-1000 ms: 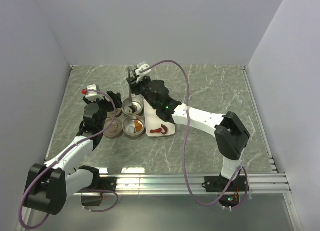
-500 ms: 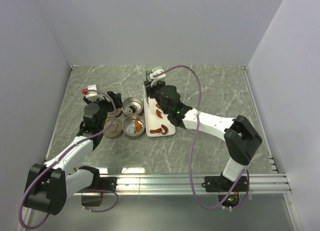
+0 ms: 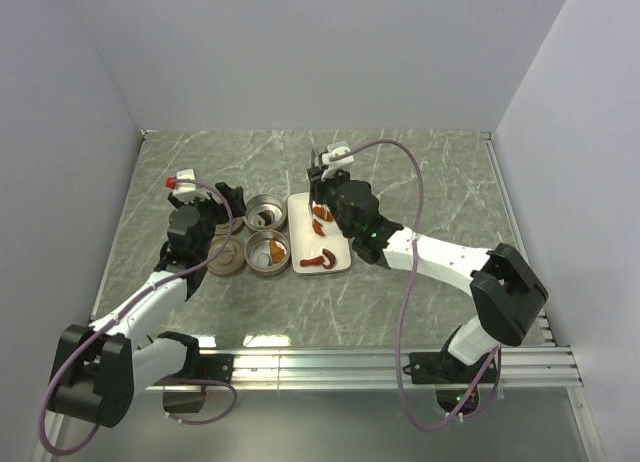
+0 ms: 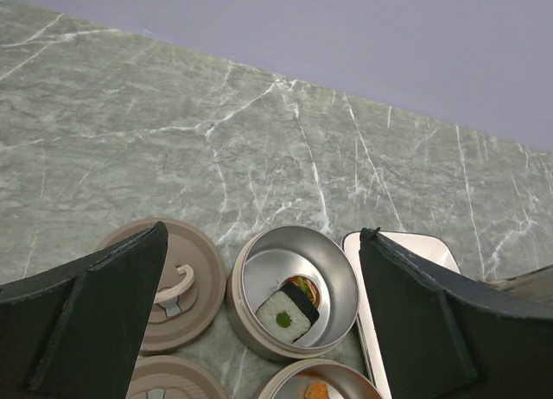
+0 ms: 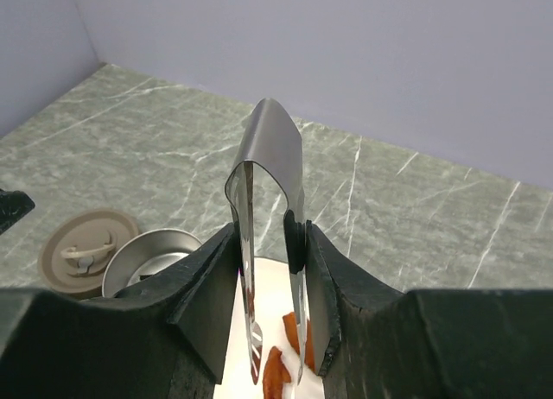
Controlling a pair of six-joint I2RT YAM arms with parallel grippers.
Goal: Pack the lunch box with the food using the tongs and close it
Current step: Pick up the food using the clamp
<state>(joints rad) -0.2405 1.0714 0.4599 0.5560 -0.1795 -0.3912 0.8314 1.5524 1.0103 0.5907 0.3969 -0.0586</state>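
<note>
**Overhead and wrist views of the packing station.** The right gripper [image 5: 270, 237] pinches the long slim silver metal tongs [image 5: 273, 144]. Its black fingers [image 5: 203, 287] press the two thin arms toward each other just below the bent joint, which stands uppermost at frame centre. The tong tips hang over the orange and red food pieces [image 5: 275, 373] on the white rectangular tray [image 3: 303, 237] (whether the tips touch a piece cannot be told).

The left gripper [image 4: 265, 233] is spread wide and holds nothing; its fingers fill the lower corners of the left wrist view. Between them sits one round brownish-grey metal tin [image 4: 337, 274] containing a white slice with a dark rim [image 4: 288, 313]. A second tin [image 3: 255, 244], at centre left of the overhead view, holds orange pieces.

One flat round handled lid [image 4: 167, 282] lies just left of the first tin. The other lid [image 4: 164, 377] lies at the lower edge. Both rest off the tins on the grey marbled table [image 3: 430, 182].
</note>
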